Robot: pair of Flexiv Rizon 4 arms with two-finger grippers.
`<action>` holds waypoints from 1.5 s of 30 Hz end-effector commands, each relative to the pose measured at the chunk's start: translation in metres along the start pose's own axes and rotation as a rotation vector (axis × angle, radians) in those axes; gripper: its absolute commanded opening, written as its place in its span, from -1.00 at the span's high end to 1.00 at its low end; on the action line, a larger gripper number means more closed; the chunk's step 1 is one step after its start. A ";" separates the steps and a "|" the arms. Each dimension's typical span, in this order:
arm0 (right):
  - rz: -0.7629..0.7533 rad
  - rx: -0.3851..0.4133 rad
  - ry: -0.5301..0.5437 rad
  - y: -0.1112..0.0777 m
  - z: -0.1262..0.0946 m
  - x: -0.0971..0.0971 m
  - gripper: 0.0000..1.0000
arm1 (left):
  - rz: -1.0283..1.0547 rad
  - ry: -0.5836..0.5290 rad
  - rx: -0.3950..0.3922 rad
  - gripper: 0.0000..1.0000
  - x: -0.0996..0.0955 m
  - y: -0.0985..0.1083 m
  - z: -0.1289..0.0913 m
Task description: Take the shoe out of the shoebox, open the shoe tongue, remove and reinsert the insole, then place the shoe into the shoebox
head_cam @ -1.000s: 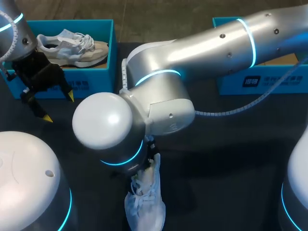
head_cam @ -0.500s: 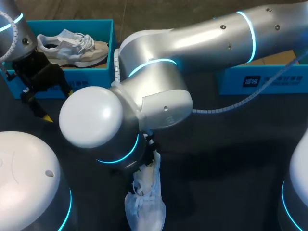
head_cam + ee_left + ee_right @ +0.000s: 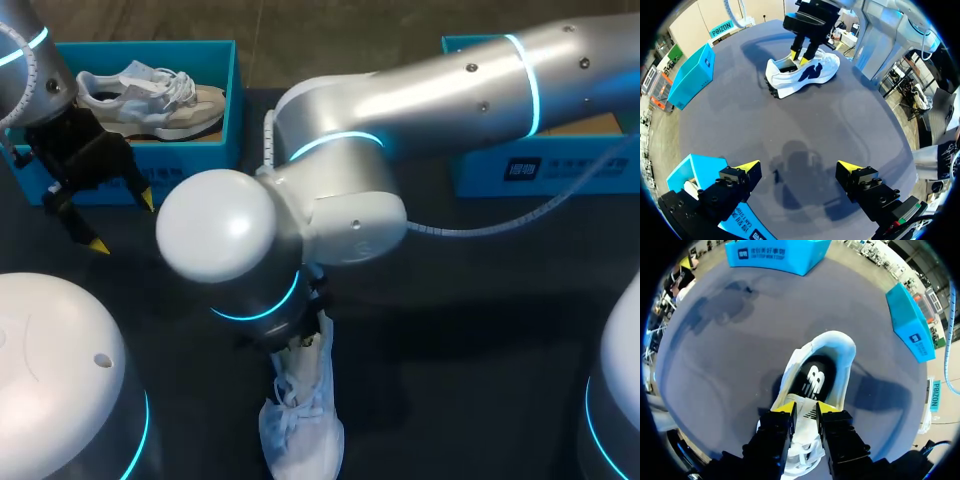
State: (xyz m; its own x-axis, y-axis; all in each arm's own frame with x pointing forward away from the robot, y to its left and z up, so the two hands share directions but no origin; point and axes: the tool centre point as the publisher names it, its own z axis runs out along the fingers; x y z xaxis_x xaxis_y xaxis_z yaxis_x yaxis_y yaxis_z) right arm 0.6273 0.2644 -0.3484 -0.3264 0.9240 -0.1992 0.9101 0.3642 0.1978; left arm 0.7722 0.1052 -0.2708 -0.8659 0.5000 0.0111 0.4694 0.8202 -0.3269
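Observation:
A white shoe (image 3: 300, 430) lies on the dark table near its front edge. My right arm (image 3: 340, 210) reaches past the middle, and its wrist hides the gripper in the head view. In the right wrist view my right gripper (image 3: 806, 409) is shut on the shoe's tongue (image 3: 807, 416), just ahead of which lies the dark insole (image 3: 814, 380) in the shoe's opening. My left gripper (image 3: 122, 222) stands open and empty in front of the left blue shoebox (image 3: 236, 100). The left wrist view shows the white shoe (image 3: 805, 75) far ahead of my open left gripper (image 3: 799, 167).
A second, beige-and-white shoe (image 3: 150, 95) lies inside the left shoebox. Another blue box (image 3: 540, 170) stands at the back right, partly behind my right arm. Bare dark table lies between the shoe and the boxes.
My right arm's wrist swayed left and then back right above the shoe, still gripping the tongue. The shoe has hardly shifted. The left arm has not moved.

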 end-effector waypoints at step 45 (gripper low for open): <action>-0.375 -0.124 0.120 0.045 -0.068 -0.058 -1.00 | 0.000 0.000 -0.002 -1.00 0.001 0.000 0.000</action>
State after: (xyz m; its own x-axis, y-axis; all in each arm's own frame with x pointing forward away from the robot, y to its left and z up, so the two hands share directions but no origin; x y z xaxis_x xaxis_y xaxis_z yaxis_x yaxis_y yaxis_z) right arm 0.6616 0.2344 -0.2603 -0.6084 0.7735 -0.1776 0.7219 0.6323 0.2810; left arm 0.7722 0.1052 -0.2708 -0.8660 0.5000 0.0112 0.4694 0.8203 -0.3269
